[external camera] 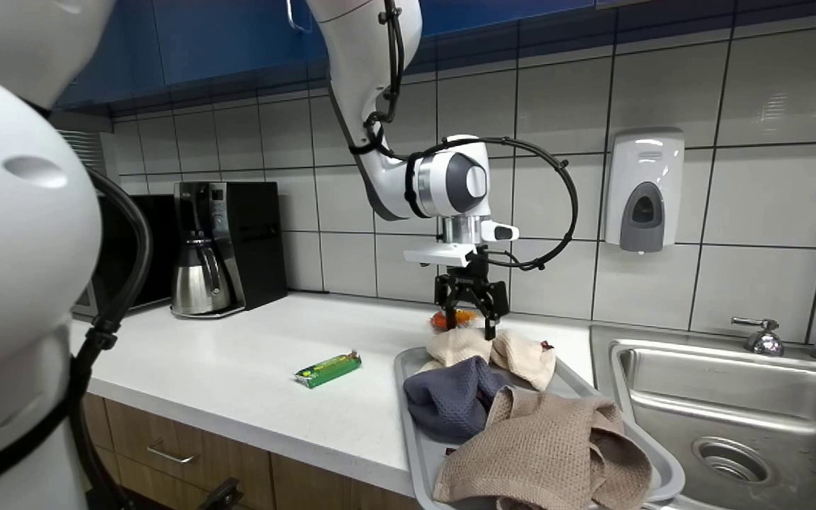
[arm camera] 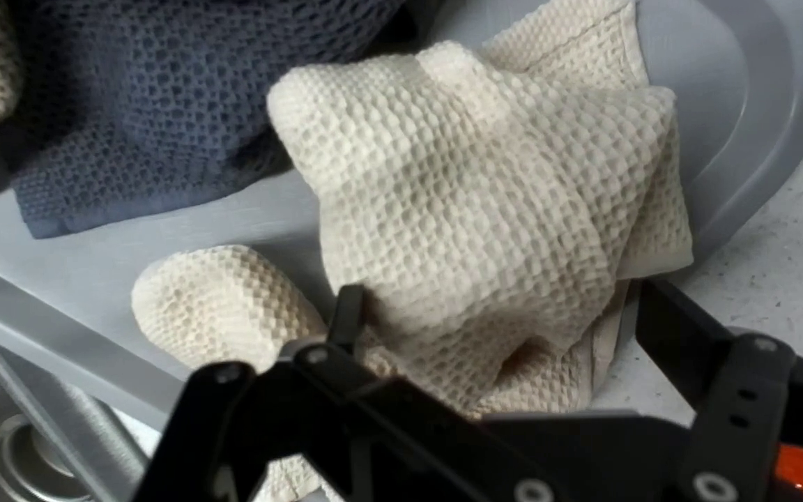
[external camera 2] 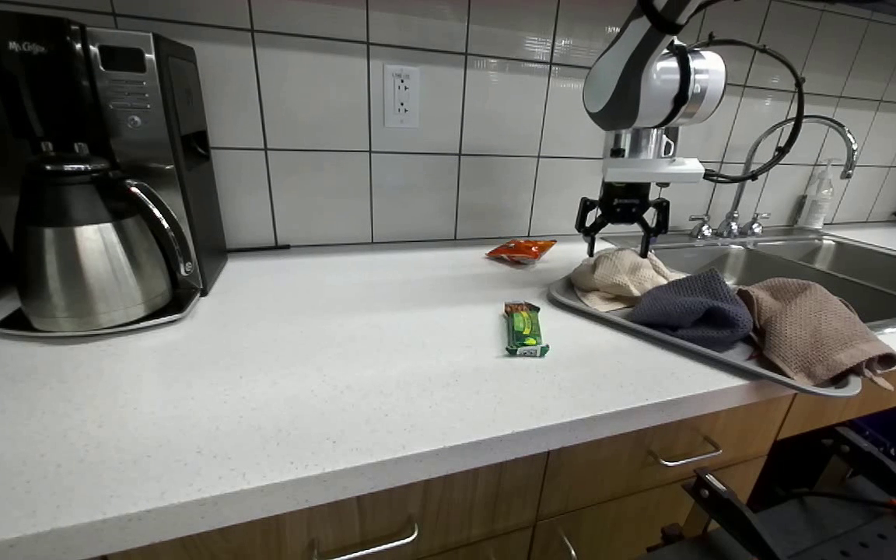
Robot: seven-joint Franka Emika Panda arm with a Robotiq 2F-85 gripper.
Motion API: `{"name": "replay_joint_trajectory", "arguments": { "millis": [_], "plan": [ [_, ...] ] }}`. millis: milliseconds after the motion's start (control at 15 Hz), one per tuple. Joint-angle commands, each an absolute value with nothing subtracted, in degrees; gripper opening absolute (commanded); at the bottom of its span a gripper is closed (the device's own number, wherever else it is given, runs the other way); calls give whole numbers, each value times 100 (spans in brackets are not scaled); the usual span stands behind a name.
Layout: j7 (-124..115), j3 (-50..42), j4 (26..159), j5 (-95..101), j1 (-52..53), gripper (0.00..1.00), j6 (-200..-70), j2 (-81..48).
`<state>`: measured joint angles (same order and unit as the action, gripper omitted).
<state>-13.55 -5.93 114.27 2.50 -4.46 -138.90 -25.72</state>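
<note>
My black gripper [external camera: 470, 330] is open above the back end of a grey tray [external camera: 415, 439]. It also shows in an exterior view [external camera 2: 617, 252] and the wrist view [arm camera: 502, 300]. A bunched cream waffle cloth [arm camera: 485, 188] lies between and ahead of the fingers, also in both exterior views [external camera: 459, 346] [external camera 2: 615, 276]. The left finger in the wrist view is at its edge; I cannot tell if they touch. Another cream cloth portion [arm camera: 224, 307] lies beside it. A blue-grey cloth [external camera: 454, 400] and a brown cloth [external camera: 550, 446] lie toward the tray's front.
A green wrapped bar [external camera 2: 524, 330] lies on the white counter [external camera 2: 300, 350]. An orange packet [external camera 2: 522, 250] lies near the tiled wall, behind the gripper. A steel sink [external camera: 663, 418] adjoins the tray. A coffee maker [external camera 2: 183, 140] stands far off. A soap dispenser [external camera: 645, 188] hangs on the wall.
</note>
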Motion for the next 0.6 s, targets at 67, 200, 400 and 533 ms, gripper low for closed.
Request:
{"name": "replay_joint_trajectory", "arguments": {
  "millis": [67, 200, 400, 533],
  "plan": [
    [-1085, -610, 11185, 39, -554, 100, -13729, -2767],
    [-1047, -601, 11176, -3, -582, 100, -13697, -2825],
    [-1003, -587, 11158, -54, -602, 100, -13680, -2912],
    [-981, -577, 11141, -83, -608, 91, -13675, -2956]
  ]
}}
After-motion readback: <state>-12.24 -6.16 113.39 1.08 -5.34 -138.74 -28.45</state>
